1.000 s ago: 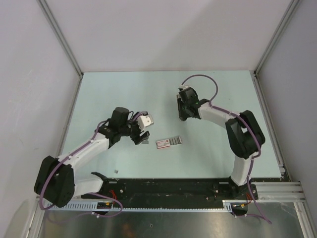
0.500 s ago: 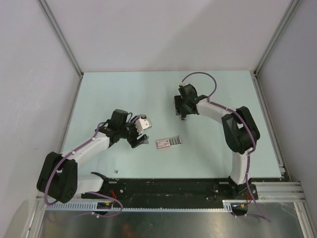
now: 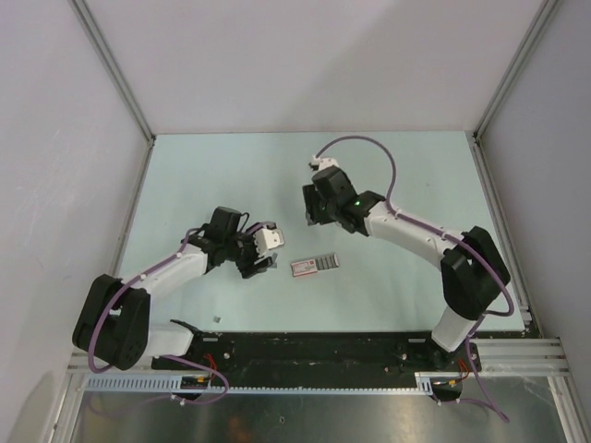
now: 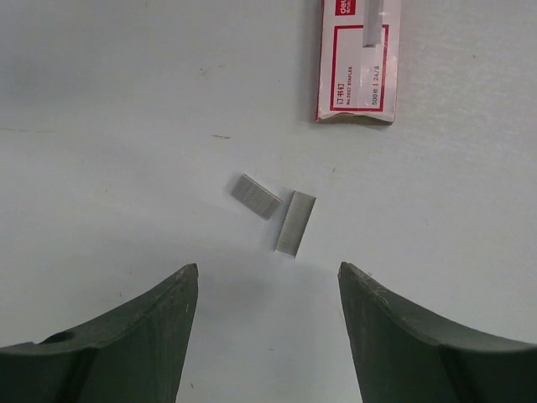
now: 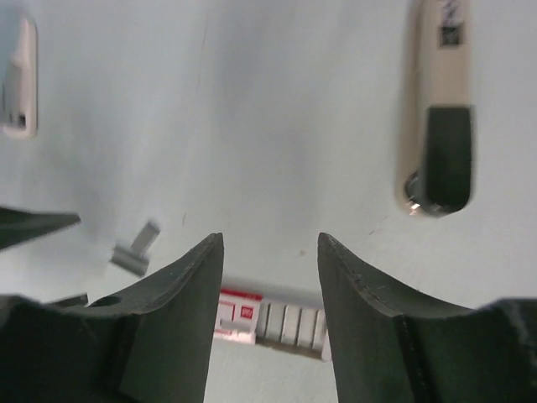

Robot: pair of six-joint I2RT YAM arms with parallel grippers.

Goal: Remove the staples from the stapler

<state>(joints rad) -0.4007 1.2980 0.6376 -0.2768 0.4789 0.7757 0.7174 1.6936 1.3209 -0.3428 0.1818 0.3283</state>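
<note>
All across the top view, saw the pale green table (image 3: 212, 175). Found the left arm (image 3: 166, 272) stretched in from 7 o'clock toward the middle, and the right arm (image 3: 416, 231) bent in from 4 o'clock with its wrist near the centre. Saw the left gripper (image 4: 267, 267) with fingers spread wide, gripping nothing. Found the right gripper (image 5: 270, 237) parted to a moderate gap, likewise with nothing between the fingers. Noted the red-and-white box (image 3: 315, 265) lying flat on the table, at 3 o'clock of the left gripper and 6 o'clock of the right one from above, touched by neither. Spotted the stapler (image 5: 440, 84) only in the right wrist view: flat on the table, beige top up, dark end at its 6 o'clock end, placed at 1 o'clock from the right gripper's gap and well apart from the fingers. Could not pick it out from above. Found the staples (image 4: 295, 222) as two short grey strips loose on the table, at 12 o'clock just ahead of the left gripper's gap, their ends near each other in a loose V, with the box beyond at 1 o'clock. Noticed last a tiny grey speck (image 3: 216, 319) near the table's front edge at 7 o'clock; could not tell what.
</note>
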